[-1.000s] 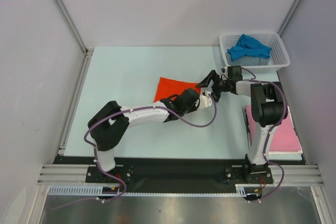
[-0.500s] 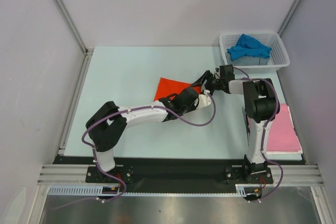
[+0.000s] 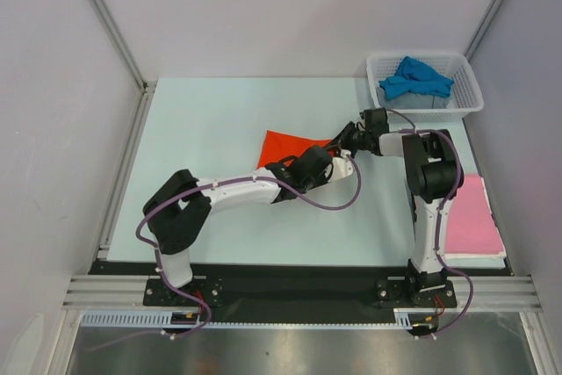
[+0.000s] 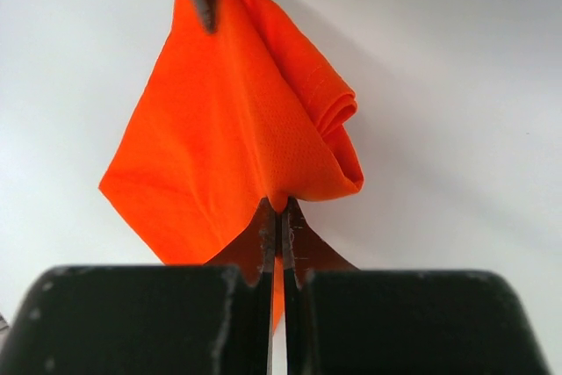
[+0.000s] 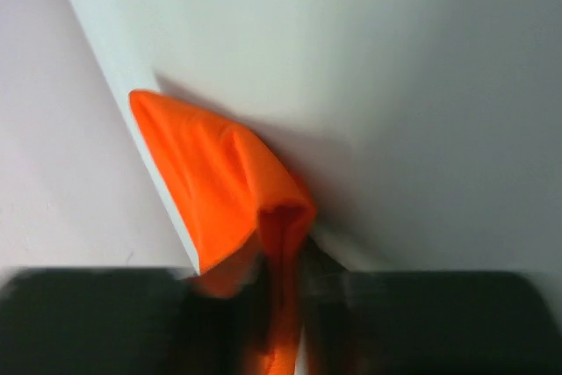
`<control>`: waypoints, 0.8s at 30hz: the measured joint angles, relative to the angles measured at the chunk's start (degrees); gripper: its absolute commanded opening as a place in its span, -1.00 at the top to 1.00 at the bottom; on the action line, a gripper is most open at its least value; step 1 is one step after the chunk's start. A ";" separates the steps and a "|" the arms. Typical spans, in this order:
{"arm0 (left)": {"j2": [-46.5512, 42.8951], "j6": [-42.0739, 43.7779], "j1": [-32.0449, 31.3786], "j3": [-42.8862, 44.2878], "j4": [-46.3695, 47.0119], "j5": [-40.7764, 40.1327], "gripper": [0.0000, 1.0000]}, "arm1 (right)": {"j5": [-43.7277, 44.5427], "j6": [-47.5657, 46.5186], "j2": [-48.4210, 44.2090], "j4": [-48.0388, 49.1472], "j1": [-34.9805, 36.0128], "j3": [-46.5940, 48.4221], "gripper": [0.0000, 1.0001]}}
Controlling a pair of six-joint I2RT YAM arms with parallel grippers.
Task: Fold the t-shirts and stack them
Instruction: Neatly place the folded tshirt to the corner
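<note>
At the middle of the table [image 3: 219,111], the orange-red t-shirt [image 3: 285,144] lies partly folded between my two arms. The left gripper [image 4: 279,217] is pinched tight on its near corner, and the cloth bunches into a rolled fold just past the tips. The right gripper [image 5: 281,305] has the far corner running between narrow jaws, but that wrist view is blurred and I cannot tell whether they bite. The pink t-shirt [image 3: 479,217] lies flat at the table's right edge, while the blue t-shirt [image 3: 417,78] sits crumpled in the white basket [image 3: 470,103].
</note>
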 measured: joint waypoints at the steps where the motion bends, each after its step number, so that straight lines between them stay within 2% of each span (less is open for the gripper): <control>1: -0.09 -0.28 0.00 0.00 -0.22 0.26 0.84 | 0.46 -0.48 0.26 0.11 0.02 0.04 0.94; 4: -0.20 -1.86 0.00 0.52 -1.31 1.07 0.44 | 1.11 -1.55 0.44 -0.13 0.17 0.09 1.00; 5: -0.26 -2.75 0.00 0.96 -2.34 1.38 0.22 | 1.95 -1.90 0.42 -0.35 0.28 0.09 1.00; 7: -1.07 -4.85 0.00 1.27 -3.85 2.34 0.01 | 3.54 -2.29 -0.07 -1.11 0.55 0.04 1.00; 10: -4.70 -8.70 0.00 0.11 -5.07 3.78 -0.15 | 8.76 -3.43 -3.43 -4.39 1.25 -1.49 1.00; 20: -36.00 -33.97 0.15 -15.13 -3.15 12.96 -0.18 | 29.99 -5.27 -25.20 -15.10 1.66 -13.14 1.00; 24: -49.72 -42.16 0.13 -20.17 -5.35 16.63 -0.18 | 38.03 -5.25 -32.59 -20.65 1.62 -15.82 1.00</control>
